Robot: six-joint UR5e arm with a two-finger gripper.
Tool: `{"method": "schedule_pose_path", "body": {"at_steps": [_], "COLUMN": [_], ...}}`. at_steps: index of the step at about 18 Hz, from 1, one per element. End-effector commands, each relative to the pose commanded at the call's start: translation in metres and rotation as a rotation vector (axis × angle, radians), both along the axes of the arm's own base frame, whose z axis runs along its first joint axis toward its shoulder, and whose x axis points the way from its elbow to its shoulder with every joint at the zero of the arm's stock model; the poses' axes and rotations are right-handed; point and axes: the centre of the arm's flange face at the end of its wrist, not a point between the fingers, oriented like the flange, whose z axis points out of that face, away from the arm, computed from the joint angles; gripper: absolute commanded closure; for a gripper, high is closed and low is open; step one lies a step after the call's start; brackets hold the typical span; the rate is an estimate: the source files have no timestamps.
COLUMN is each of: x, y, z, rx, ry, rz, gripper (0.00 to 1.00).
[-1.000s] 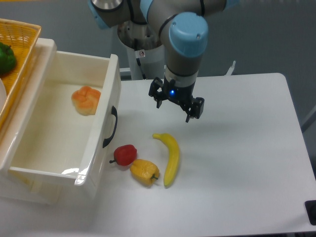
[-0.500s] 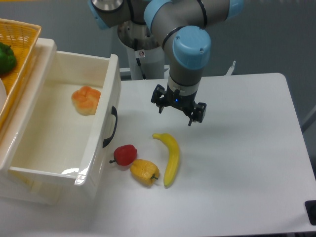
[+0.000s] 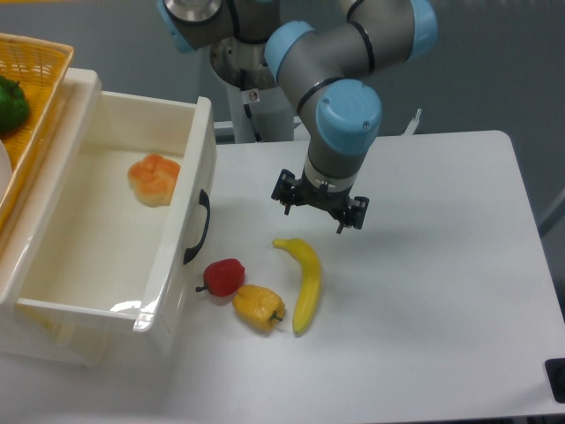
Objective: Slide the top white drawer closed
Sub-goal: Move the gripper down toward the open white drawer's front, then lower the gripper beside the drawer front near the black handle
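The top white drawer [image 3: 190, 190] stands pulled far out at the left, its cream front panel carrying a black curved handle [image 3: 199, 228]. An orange bread roll [image 3: 154, 179] lies inside it. My gripper [image 3: 320, 212] hovers over the table to the right of the drawer front, just above the banana's upper tip. Its two black fingers [image 3: 286, 198] are spread apart with nothing between them.
A red pepper [image 3: 224, 276], a yellow pepper [image 3: 258, 306] and a banana [image 3: 305, 282] lie on the white table [image 3: 441, 265] in front of the drawer panel. A wicker basket [image 3: 31, 97] with a green pepper [image 3: 11, 103] sits on the cabinet top at far left.
The gripper has shifted slightly right and down toward the table, and the arm's wrist has turned. The drawer and the fruit have not moved.
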Motion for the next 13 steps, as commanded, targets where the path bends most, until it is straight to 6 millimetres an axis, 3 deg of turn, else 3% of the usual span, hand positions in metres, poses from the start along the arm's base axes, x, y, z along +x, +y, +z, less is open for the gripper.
{"method": "schedule_pose_path", "body": {"at_steps": [13], "x": [0.008], "y": [0.028], "z": [-0.035], "rx": [0.014], "ry": [-0.079], "rz": [0.1], "gripper": [0.0]}}
